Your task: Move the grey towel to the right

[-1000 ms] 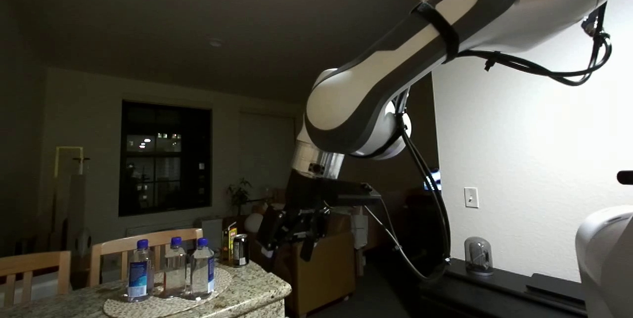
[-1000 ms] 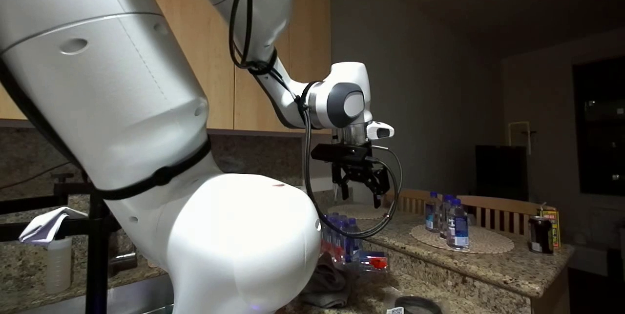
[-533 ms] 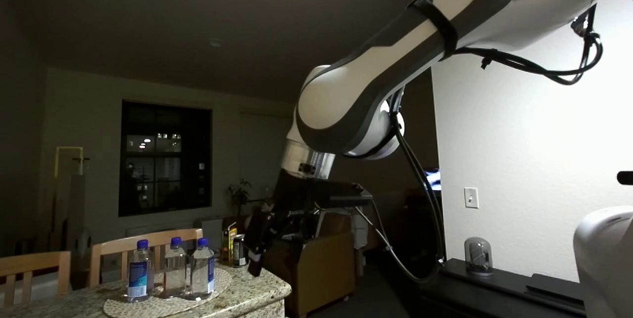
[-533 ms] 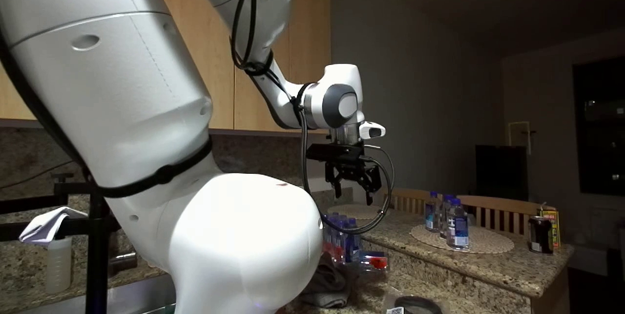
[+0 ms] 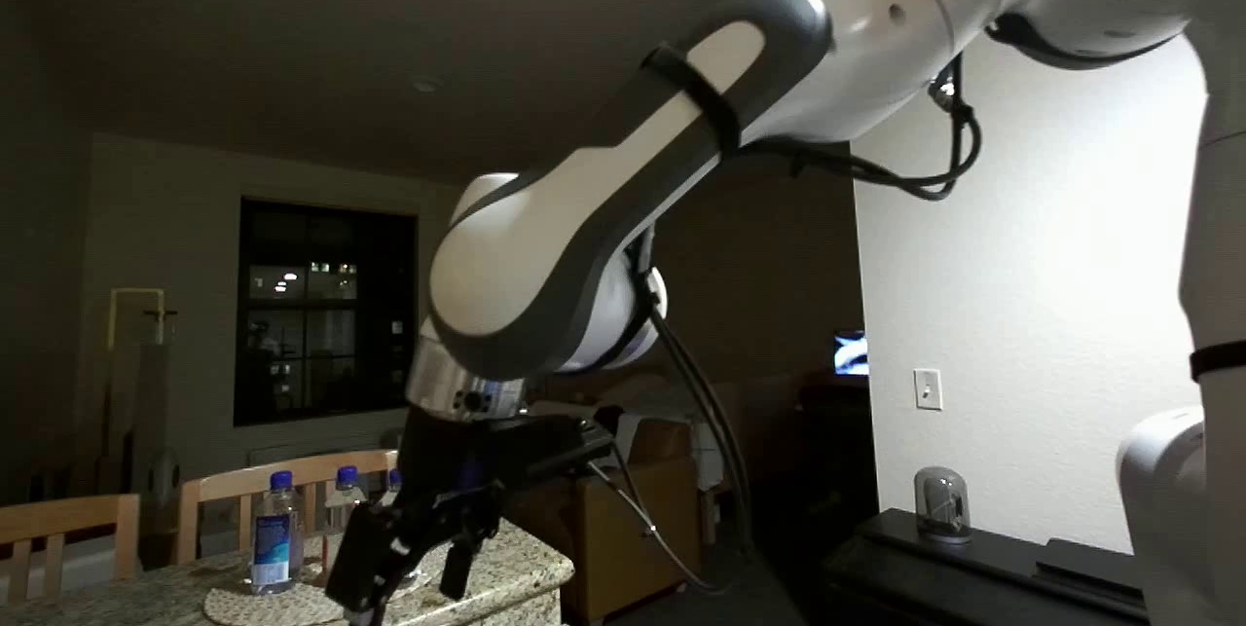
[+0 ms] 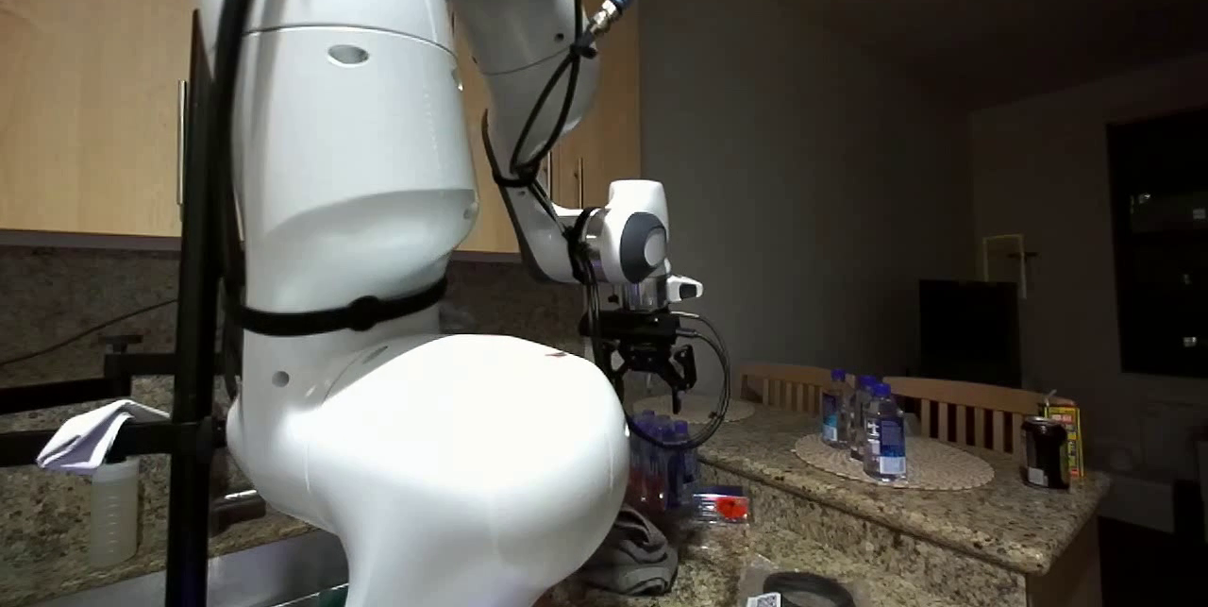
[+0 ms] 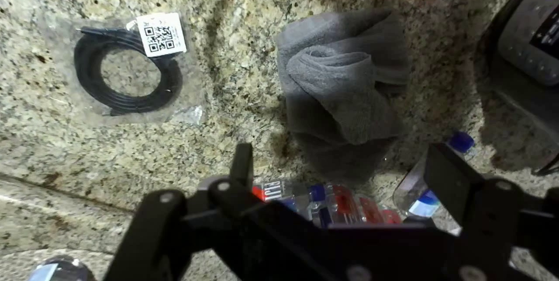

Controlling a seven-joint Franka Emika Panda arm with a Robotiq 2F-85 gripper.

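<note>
Compared with half a second ago, your arm (image 5: 623, 164) reaches farther left in an exterior view, and your gripper (image 5: 407, 587) sits lower there, now in front of the water bottles (image 5: 275, 543) on the woven mat (image 5: 292, 609) and covering much of the right-hand one. The black can (image 6: 1046, 454) and the yellow box (image 6: 1065, 413), in sight there before, are now hidden behind the gripper, while a lit screen (image 5: 851, 353) shows clear of your cables (image 5: 696, 378), which no longer cross it. In an exterior view the arm's thick section (image 6: 349, 144) near the base stands almost upright instead of leaning, and a cabinet handle (image 6: 182, 143) comes into sight beside it. Your grey towel (image 7: 345, 84) keeps the same spot: it lies bunched on the granite counter (image 7: 244, 32), near the red-labelled bottles (image 7: 345, 202). Your gripper's fingers (image 7: 450, 180) stand wide apart, up above the counter and well clear of the towel. In the wrist view the towel's lower edge shows between the fingertips, its folds lying beyond them, with a bagged coil of black cable (image 7: 87, 71) to the left and a clear bottle (image 7: 408, 185) partly behind the right-hand finger.
</note>
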